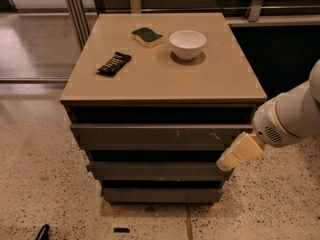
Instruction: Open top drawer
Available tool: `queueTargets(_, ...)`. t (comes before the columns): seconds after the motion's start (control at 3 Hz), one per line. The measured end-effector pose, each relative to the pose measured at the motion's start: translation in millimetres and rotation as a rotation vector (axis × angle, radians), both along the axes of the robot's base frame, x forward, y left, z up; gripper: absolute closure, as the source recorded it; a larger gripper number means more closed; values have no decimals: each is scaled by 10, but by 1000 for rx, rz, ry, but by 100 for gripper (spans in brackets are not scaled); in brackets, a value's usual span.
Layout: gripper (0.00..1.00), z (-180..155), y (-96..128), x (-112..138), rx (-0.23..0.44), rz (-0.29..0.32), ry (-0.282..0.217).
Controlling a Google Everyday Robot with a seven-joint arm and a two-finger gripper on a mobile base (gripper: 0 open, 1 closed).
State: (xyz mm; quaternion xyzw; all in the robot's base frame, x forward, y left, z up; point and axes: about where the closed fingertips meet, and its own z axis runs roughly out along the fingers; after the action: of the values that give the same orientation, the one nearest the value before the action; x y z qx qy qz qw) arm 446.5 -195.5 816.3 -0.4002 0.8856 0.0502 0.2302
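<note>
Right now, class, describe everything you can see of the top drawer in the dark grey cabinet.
The wide dark grey top drawer has a flat, handleless front that looks like painted metal or laminate, with small whitish scratches right of centre. It sits level under the tan tabletop, with a dark gap above it. None of its inside shows, so it reads as not yet opened. The cream-coloured tool hangs by its lower right corner; whether they touch cannot be told.
</note>
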Motion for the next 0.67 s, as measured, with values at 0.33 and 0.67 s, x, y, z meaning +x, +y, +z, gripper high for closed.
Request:
queueTargets(0.33, 19, 13, 6, 33, 8, -19, -13)
queueTargets(0.67, 42, 13, 6, 33, 8, -19, -13)
